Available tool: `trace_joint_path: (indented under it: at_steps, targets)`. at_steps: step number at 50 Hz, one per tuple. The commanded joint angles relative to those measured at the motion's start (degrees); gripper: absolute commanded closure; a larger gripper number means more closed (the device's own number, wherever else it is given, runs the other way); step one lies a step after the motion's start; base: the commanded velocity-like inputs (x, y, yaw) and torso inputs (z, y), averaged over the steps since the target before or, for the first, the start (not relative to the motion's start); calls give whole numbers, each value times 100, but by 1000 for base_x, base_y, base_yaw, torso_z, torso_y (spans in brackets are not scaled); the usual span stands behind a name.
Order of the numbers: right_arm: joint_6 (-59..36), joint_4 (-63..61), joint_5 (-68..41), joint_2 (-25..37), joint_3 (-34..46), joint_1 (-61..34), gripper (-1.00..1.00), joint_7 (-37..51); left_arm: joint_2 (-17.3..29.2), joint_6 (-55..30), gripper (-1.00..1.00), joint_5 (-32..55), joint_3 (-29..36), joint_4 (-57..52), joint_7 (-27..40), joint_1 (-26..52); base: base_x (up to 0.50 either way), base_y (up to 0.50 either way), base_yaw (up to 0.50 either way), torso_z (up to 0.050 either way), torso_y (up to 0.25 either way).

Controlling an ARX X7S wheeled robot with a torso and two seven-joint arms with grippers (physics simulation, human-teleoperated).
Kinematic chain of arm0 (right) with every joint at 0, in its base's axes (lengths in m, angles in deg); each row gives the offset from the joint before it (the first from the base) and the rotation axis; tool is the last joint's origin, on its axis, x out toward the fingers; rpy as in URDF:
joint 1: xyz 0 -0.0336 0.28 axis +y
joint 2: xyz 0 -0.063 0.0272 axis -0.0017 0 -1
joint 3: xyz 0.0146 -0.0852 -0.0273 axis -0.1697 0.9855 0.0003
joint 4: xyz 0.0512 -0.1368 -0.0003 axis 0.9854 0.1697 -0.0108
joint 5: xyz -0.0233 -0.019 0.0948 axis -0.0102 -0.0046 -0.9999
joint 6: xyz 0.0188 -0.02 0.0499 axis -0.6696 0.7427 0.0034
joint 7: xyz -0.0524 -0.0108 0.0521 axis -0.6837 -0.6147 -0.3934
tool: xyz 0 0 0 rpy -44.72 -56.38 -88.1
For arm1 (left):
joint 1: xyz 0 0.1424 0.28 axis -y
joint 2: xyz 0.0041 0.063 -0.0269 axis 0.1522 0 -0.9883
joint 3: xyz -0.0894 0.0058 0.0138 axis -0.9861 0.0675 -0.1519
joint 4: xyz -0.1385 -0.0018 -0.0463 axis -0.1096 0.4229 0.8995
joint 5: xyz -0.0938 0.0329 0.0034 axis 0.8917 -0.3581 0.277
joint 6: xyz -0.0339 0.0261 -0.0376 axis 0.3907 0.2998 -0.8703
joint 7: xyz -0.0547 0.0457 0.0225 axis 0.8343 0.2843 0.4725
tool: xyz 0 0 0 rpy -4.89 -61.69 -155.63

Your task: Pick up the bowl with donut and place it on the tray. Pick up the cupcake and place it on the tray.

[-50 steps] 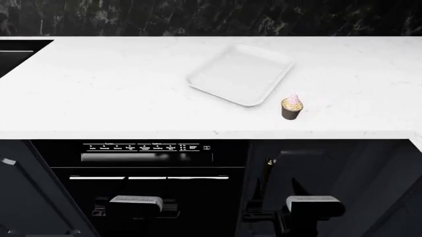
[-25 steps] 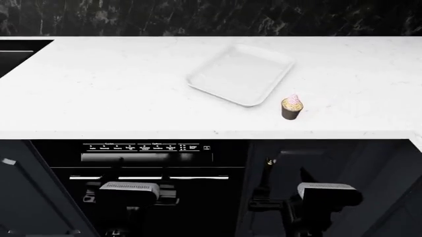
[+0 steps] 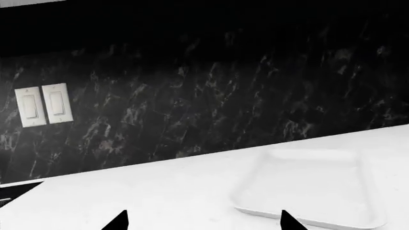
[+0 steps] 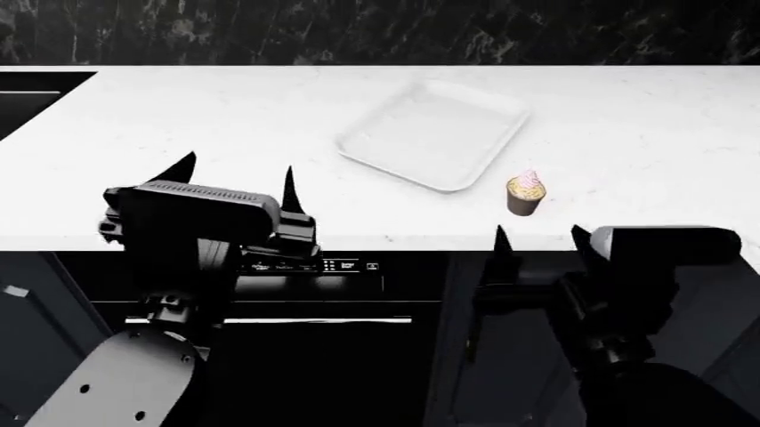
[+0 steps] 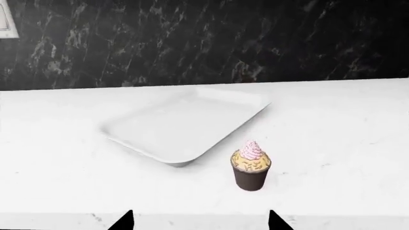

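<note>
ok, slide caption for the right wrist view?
Cupcake upright on counter beside empty tray, open right gripper facing it.

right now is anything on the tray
No. The tray is bare in every view; its whole floor shows, nothing covered. The cupcake stands on the counter beside its near corner. No bowl or donut in view.

on the counter (image 4: 178,116) the tray (image 4: 433,133) lies far of my arms, the cupcake (image 4: 526,194) just beside its near right corner, nearer the counter's edge.
</note>
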Motion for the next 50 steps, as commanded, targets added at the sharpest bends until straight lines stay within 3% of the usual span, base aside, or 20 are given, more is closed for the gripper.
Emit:
trace_joint_path:
  at_steps: [1,8,22,30,42,50]
  targets:
    - [-2222,-271,-1797,101,-980,-1582,-100,847,3,-1616,-100,482,-313,-205,-109,1488,0,0,0,0,0]
    - [-2911,146,-3026,199,-1507,-2188,-100,1571,43,-2121,-100,600,-402,-5,-137,2034,0,0,0,0,0]
    - [-2649,364,-4459,673,-1600,-2014,-100,2589,78,-2304,-100,623,-315,-159,-24,2138,442,-60,0,0,0]
    - [-2177,233,-6014,1180,-1569,-1563,-100,3719,83,-2328,-100,644,-354,-252,29,2102,500,-70,0,0,0]
    - [-1118,616,-7481,1921,-500,-1806,-100,5221,87,-2388,-100,692,-474,-344,89,2100,125,-15,0,0,0]
    - [-836,661,-7919,2040,-17,-1954,-100,5491,95,-2401,-100,713,-507,-343,119,2081,0,0,0,0,0]
